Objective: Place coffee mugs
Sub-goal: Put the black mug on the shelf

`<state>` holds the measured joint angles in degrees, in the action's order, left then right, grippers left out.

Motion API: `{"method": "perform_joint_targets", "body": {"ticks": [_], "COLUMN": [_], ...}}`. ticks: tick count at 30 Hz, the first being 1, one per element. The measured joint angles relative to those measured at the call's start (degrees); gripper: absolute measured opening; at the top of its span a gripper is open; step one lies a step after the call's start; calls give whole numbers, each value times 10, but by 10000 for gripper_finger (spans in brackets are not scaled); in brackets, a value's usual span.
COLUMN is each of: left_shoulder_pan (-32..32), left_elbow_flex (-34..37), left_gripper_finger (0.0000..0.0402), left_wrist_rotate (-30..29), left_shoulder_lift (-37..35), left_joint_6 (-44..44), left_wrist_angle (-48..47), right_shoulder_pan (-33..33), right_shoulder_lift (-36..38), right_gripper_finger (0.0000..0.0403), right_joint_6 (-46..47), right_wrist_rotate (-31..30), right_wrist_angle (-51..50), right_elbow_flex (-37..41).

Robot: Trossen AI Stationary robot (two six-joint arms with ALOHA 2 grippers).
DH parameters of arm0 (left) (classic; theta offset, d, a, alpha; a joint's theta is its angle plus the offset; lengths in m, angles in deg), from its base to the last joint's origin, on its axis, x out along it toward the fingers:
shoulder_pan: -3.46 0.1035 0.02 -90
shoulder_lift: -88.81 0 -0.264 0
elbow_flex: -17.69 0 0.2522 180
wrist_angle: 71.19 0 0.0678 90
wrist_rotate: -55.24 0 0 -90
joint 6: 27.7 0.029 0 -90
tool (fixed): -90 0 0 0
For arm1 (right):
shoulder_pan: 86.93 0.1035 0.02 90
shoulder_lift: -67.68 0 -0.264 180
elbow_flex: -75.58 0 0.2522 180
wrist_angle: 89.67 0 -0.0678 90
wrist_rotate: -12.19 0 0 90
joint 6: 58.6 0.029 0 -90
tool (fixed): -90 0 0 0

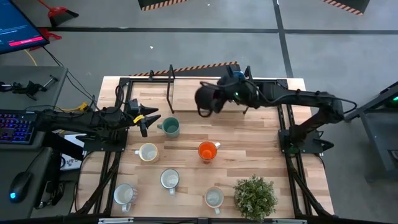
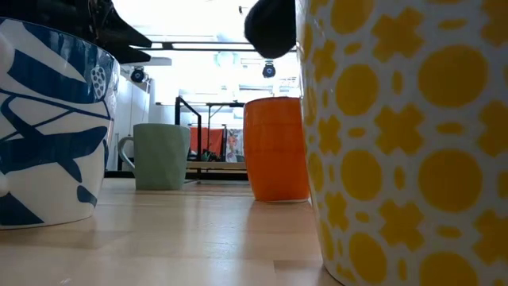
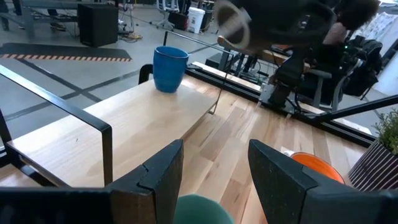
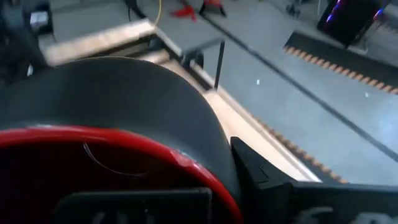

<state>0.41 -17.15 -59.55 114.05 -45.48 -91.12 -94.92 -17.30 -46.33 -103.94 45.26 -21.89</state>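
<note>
My right gripper (image 1: 219, 97) is shut on a dark red mug (image 1: 207, 98) and holds it high over the far half of the table; the low view shows the mug (image 2: 270, 28) at the top. A blue mug (image 3: 169, 68) stands on the raised wooden shelf (image 3: 143, 112) at the far edge. My left gripper (image 1: 152, 118) waits open at the left, its fingers (image 3: 163, 174) just short of a teal mug (image 1: 169, 127). An orange mug (image 1: 208, 150) and several white mugs, such as one (image 1: 148, 152), stand on their bases nearer the front. My right gripper holds the dark red mug at its red rim (image 4: 186, 158). One dark finger (image 4: 255, 171) lies against the outside of the wall; the other finger sits inside the mug's mouth. The mug is lifted clear of the table and tipped onto its side.
A potted plant (image 1: 255, 196) stands at the front right corner. Black frame bars (image 1: 171, 84) rise around the shelf and along both table sides. In the low view a blue-patterned mug (image 2: 48, 127) and a yellow-patterned mug (image 2: 405, 135) stand close to the camera.
</note>
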Motion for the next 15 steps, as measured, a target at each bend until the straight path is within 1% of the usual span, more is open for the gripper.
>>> {"method": "perform_joint_targets", "body": {"ticks": [5, 11, 15], "left_shoulder_pan": [0, 0, 0], "left_elbow_flex": [0, 0, 0], "left_gripper_finger": [172, 172, 172], "left_wrist_rotate": [0, 0, 0], "left_shoulder_lift": [0, 0, 0], "left_joint_6": [0, 0, 0], "left_wrist_angle": [-3, -5, -5], "right_shoulder_pan": [-31, -53, -68], "right_shoulder_lift": [-25, -30, -35], "right_gripper_finger": [0, 0, 0], "right_joint_6": [-33, -34, -40], "right_wrist_rotate": [3, 13, 20], "right_wrist_angle": [94, 92, 64], "right_elbow_flex": [0, 0, -27]}}
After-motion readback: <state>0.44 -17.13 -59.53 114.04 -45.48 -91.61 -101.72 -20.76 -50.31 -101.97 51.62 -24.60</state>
